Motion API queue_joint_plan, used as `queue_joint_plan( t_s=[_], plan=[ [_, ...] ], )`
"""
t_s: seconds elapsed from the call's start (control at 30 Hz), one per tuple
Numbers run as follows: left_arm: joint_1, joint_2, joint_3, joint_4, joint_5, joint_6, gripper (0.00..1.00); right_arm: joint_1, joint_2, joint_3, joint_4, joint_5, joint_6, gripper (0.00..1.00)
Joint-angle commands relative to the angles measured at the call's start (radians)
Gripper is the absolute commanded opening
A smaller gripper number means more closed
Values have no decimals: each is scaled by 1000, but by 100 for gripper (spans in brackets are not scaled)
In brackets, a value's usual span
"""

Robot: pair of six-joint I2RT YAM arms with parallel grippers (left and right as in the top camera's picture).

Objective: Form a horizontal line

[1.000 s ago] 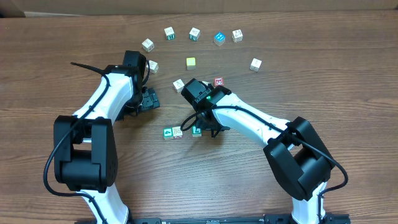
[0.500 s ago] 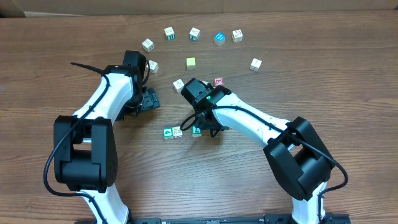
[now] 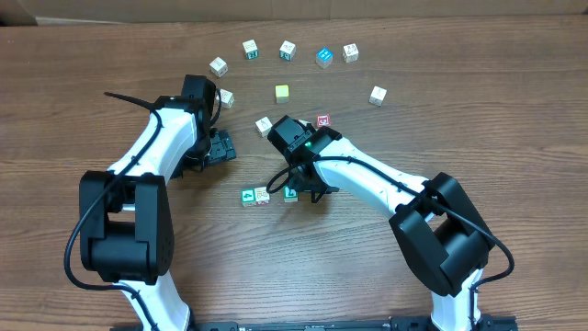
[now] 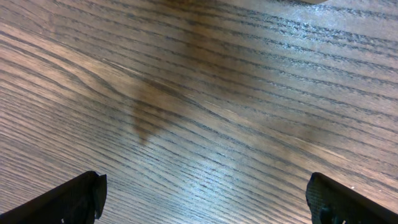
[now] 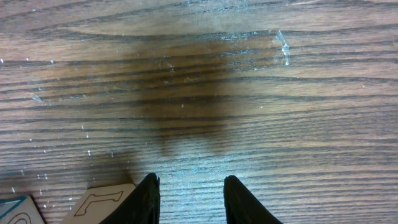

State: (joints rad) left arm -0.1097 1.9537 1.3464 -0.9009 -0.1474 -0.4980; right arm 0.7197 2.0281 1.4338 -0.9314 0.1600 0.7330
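Overhead: three cubes [image 3: 263, 195] in row.

Checking my overhead feed against the last second, I find no change to report. Neither the left gripper [image 4: 203, 200] nor the right gripper [image 5: 189, 199] has shifted. The green "L" cube [image 3: 290, 193] has not moved, nor has anything else on the table [image 3: 478, 138].

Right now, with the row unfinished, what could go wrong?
The right end effector hangs open right beside the green L cube; pulling away could knock it out of line. The red-faced cube lies close by the right arm, which could sweep it aside.
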Motion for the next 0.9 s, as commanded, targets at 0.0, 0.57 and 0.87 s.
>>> queue_joint_plan(
  t_s=[0.0, 0.57, 0.87],
  plan=[
    [-2, 10, -3, 1, -12, -3, 99, -9, -13, -7, 1, -5, 4, 31],
    [-2, 10, -3, 1, -12, -3, 99, -9, -13, -7, 0, -5, 4, 32],
    [-2, 10, -3, 1, -12, -3, 100, -9, -13, -7, -13, -5, 4, 32]
  ],
)
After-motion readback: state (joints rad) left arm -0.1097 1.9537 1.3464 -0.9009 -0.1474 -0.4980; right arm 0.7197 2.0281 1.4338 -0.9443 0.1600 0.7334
